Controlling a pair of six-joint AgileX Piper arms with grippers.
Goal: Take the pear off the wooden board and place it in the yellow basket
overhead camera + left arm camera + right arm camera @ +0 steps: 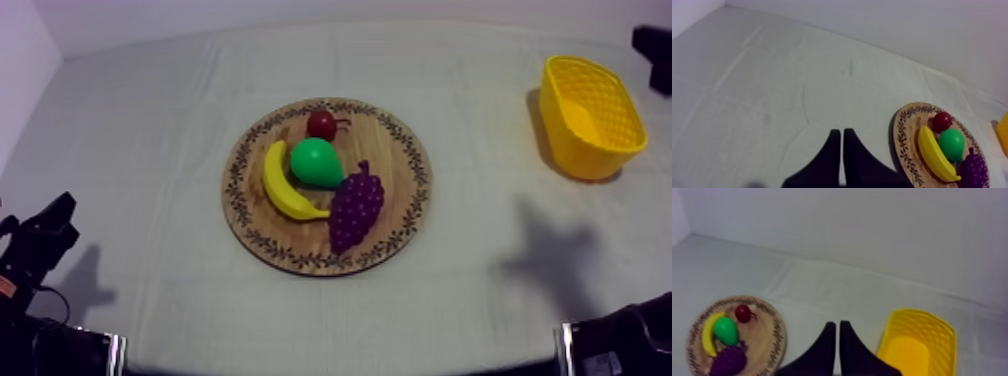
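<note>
Grey-white cloth over the tabletop, pale wall behind; glossy green toy pear (316, 162) on the round wooden board with patterned rim (400, 165), between yellow banana (283, 185) and purple grapes (355, 205).
Likely light, rigid, slippery: best pinched across the broad belly from above. Left hand (839, 131) and right hand (835, 323) both clenched on nothing; pear ahead-right of the left, ahead-left of the right, yellow lattice basket (919, 313) just ahead-right. No legible writing.

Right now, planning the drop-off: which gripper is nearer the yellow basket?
Right. The right gripper sits just beside the yellow basket, fingers shut. The left gripper, also shut, is on the opposite side, with the wooden board lying between it and the basket.
</note>
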